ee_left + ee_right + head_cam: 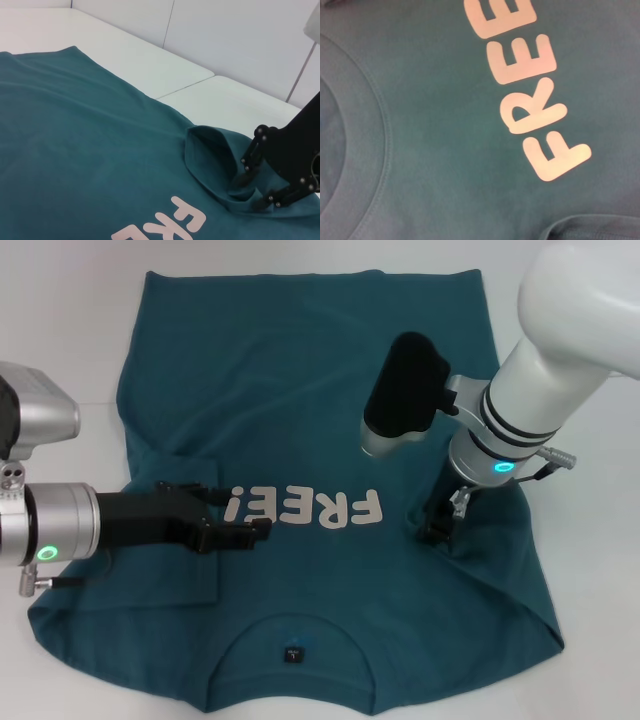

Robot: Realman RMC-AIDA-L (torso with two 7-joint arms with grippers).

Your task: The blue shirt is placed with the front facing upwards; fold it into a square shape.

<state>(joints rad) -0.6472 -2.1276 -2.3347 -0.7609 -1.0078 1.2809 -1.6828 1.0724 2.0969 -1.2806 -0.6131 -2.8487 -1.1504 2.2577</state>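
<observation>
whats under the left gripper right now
The dark teal-blue cotton T-shirt lies under the left gripper, at its folded-in left sleeve beside the white FREE! lettering. Anything beneath the fabric is covered.

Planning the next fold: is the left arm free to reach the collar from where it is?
Probably yes. The left end effector sits over the shirt beside the lettering, and nothing lies between it and the collar; the right end effector is off at the other sleeve.

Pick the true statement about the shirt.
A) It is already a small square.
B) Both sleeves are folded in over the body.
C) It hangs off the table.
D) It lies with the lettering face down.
B: the shirt shows both sleeves turned inward, the left tool and right tool at them.
</observation>
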